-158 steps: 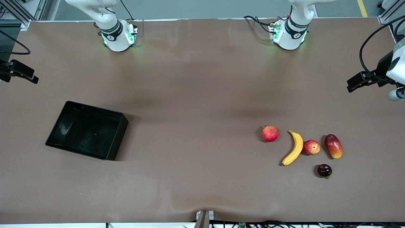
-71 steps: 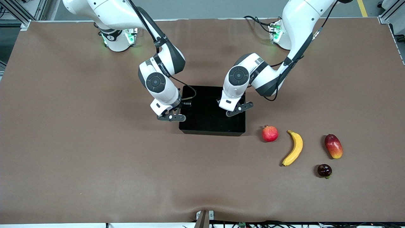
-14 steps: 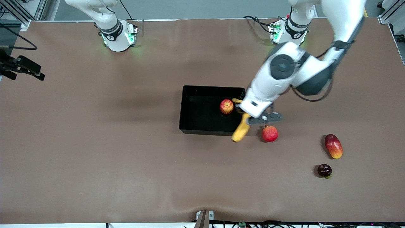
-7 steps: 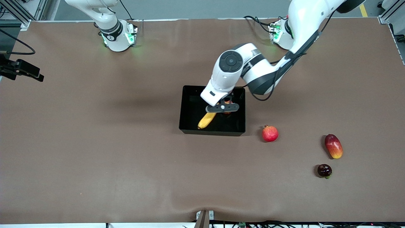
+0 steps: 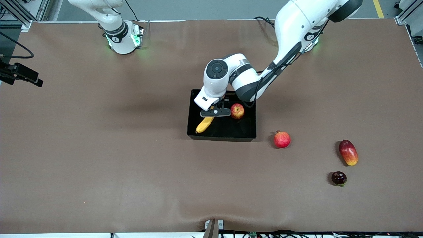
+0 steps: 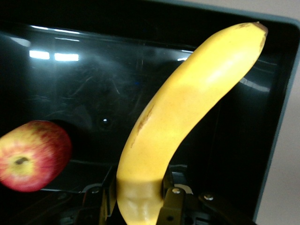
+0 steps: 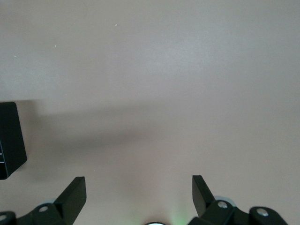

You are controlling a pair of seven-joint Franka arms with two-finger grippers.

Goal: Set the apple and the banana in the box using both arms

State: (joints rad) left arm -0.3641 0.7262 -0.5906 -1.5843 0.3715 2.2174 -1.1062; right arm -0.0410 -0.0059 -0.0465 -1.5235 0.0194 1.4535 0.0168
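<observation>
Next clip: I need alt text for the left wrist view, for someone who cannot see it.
The left tool grips one end of a long curved yellow banana, which reaches out over the floor of a shallow black plastic box. A small round red apple with yellow streaks lies in the box beside the banana.

One black box (image 5: 195,112) sits on one brown table (image 5: 99,148), at about 12 o'clock from the table's centre, and holds two fruits: one apple (image 5: 237,111) and one banana (image 5: 204,124). Three more fruits lie on the table at about 4 o'clock from the box, namely one pinkish-red round fruit (image 5: 282,139), one mango (image 5: 348,152) and one dark purple fruit (image 5: 338,178), giving five fruits in all. Two arms are counted, each with one gripper: the left gripper (image 5: 215,112) and the right gripper (image 7: 139,194).
</observation>
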